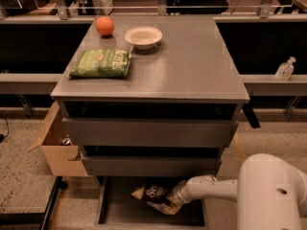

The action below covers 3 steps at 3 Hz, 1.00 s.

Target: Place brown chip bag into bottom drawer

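The crinkly brown chip bag is tilted inside the bottom drawer, a flat grey metal tray open under the table. The claw, on a smooth white arm, is low in the drawer, touching the bag's right edge. I cannot tell if it is gripping. On the table lie a flat green chip bag and a round white bowl.
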Available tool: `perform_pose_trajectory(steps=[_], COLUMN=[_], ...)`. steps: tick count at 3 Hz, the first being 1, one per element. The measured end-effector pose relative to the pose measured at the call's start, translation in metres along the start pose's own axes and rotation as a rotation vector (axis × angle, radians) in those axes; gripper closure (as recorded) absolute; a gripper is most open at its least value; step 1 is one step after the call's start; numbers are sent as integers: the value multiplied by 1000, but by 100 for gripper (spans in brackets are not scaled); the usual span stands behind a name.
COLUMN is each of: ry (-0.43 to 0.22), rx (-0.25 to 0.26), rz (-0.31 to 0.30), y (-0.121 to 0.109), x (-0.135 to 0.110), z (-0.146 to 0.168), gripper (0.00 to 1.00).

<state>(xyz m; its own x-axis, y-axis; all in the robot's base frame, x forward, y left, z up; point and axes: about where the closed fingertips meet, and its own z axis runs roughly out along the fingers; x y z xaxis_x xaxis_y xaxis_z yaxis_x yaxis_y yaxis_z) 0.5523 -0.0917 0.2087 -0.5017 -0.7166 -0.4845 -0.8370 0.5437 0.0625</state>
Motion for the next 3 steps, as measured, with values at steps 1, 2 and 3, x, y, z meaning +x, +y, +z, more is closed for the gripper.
perform_pose_trajectory(steps=[1,2,3], ry=[-3,-3,-2], rx=[7,4,1], rz=[-3,-4,-4], y=[-5,-3,-2], x=[-3,-2,-2], z=[0,2,3], gripper=[82,58,35])
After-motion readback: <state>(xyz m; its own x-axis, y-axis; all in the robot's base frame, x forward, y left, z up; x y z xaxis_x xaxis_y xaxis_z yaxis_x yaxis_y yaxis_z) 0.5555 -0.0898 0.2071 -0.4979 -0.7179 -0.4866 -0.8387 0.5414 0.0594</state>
